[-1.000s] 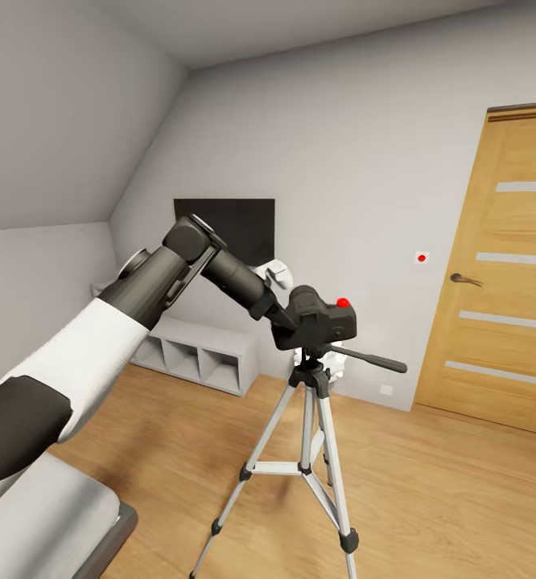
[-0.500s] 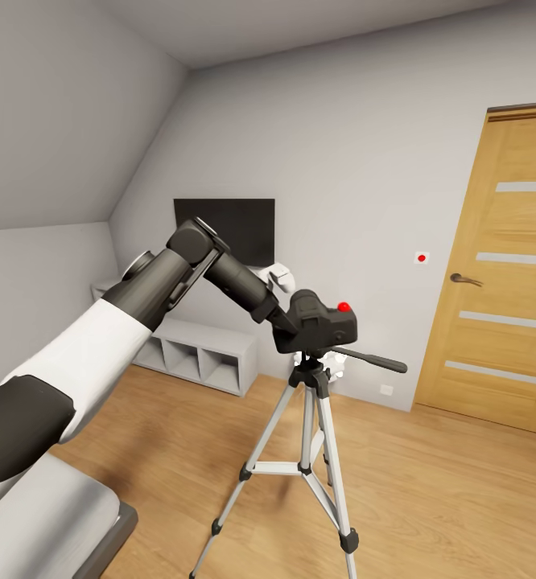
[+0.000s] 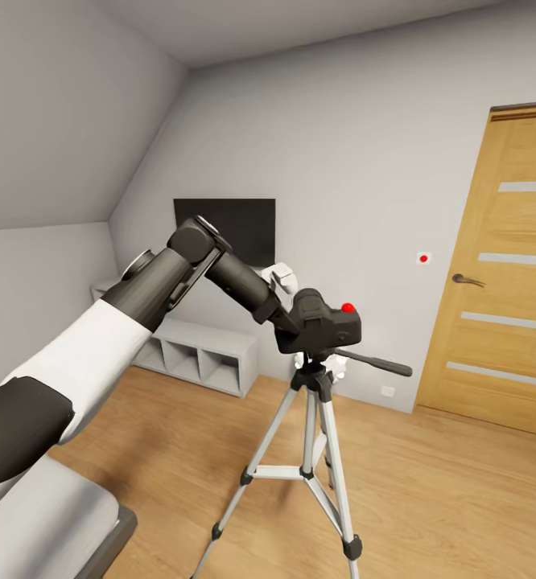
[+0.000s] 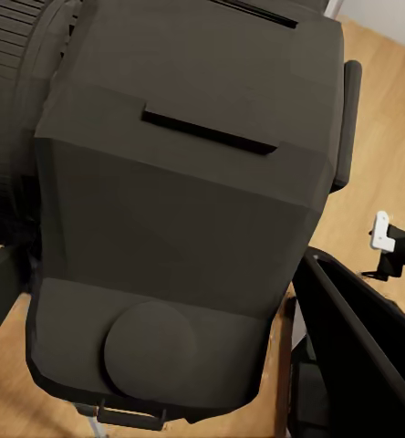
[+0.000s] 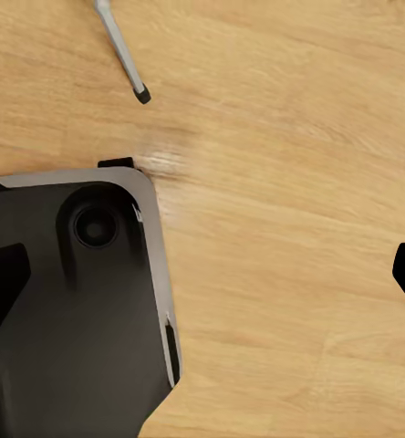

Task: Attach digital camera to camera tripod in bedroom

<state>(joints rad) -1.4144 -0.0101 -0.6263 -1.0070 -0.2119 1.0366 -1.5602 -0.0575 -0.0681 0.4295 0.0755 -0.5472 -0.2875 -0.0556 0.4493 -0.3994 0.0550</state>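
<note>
Our left pincer (image 3: 294,328) grips the camera (image 3: 326,324), closed on its near side, and holds it on the tripod (image 3: 310,450) head, above the wood floor (image 3: 445,490). We cannot tell our right pincer's state.

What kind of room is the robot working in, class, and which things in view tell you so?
Probably a bedroom under a sloped ceiling: a grey bed corner, a wall TV above a low white shelf unit, a wooden door and light wood floor.
</note>
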